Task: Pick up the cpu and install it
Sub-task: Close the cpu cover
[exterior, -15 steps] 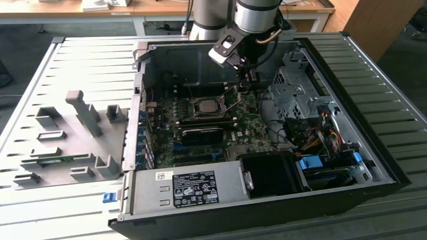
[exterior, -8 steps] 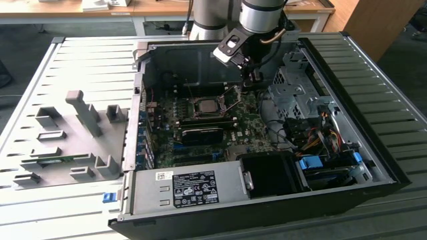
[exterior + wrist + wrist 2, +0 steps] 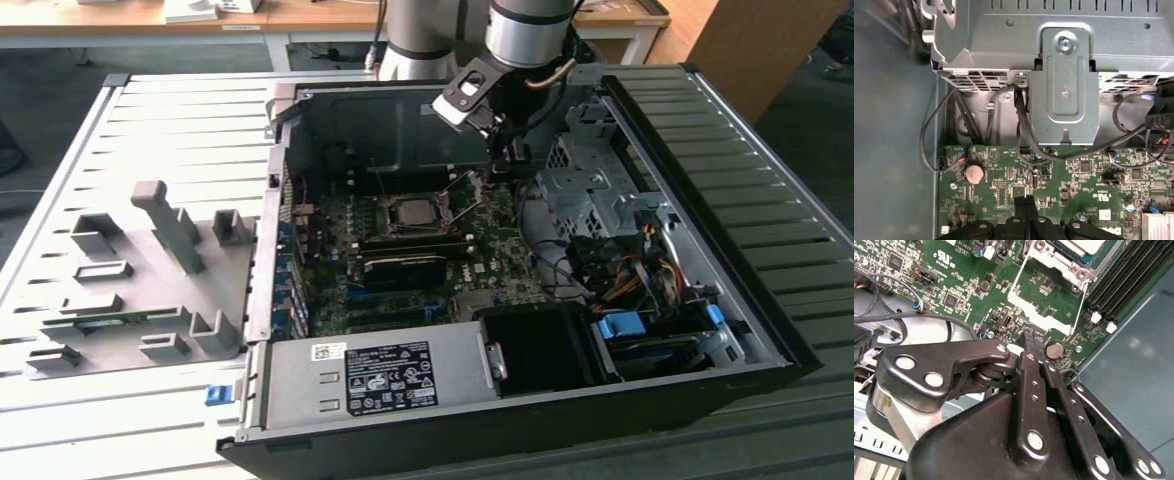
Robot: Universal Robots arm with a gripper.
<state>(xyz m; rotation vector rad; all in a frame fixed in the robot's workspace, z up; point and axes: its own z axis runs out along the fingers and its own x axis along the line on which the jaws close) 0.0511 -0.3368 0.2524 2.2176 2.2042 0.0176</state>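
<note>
grey slatted desk [image 3: 147, 120] carries an open computer case [image 3: 534, 440], with grey fixture blocks [image 3: 167, 225] lying beside it on the exterior view's left. the cpu [image 3: 416, 213] sits flat in its socket on the green motherboard [image 3: 334, 300], silver top up, so the placing part of the task looks done, while the socket's metal load plate [image 3: 462, 188] stands tilted open above it, apparently unlatched. the hand [image 3: 1030, 338] hangs low over the board just beside the coin cell battery [image 3: 1055, 349], near the open plate's edge. in both wrist views its fingers [image 3: 1019, 207] are pressed together with nothing between them, a pose that, i judge, suits pushing rather than grasping.
</note>
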